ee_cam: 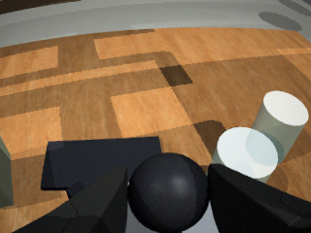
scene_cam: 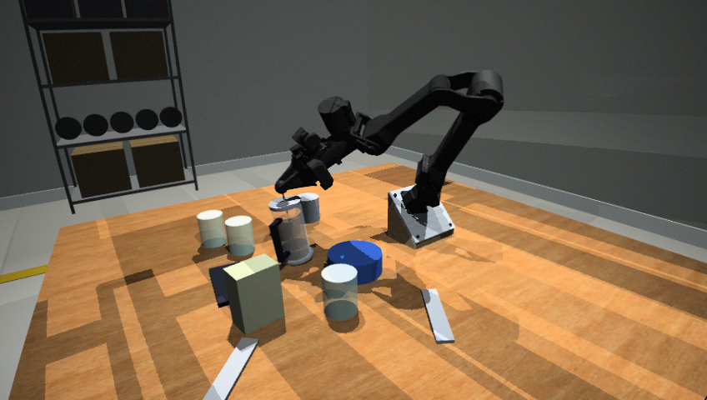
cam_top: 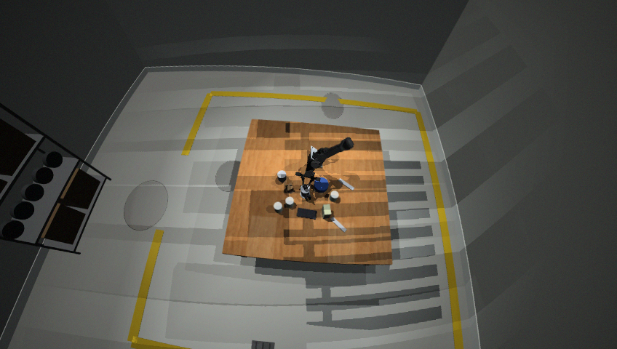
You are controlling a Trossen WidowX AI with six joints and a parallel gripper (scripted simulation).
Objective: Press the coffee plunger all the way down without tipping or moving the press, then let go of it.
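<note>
1. Jaws are clenching the black plunger knob [ee_cam: 169,190], lower centre of wrist view.
2. Coffee press [scene_cam: 293,232] is standing upright mid-frame on worktop [scene_cam: 545,297], w/ blue disc [scene_cam: 355,260] just right of it.
3. Knob is sitting just above press lid [scene_cam: 283,203].

Black plunger knob [ee_cam: 167,192], blue disc [scene_cam: 354,261], pale green box [scene_cam: 253,292].

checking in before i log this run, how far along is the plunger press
Nearly pressed: the gripper sits just above the press lid, with only a short bit of rod showing. In hand: the fingers are shut on the black plunger knob. The coffee press stands upright on the table, beside the blue disc. Left: the last bit of travel, if any, then opening the fingers to let go.
</note>
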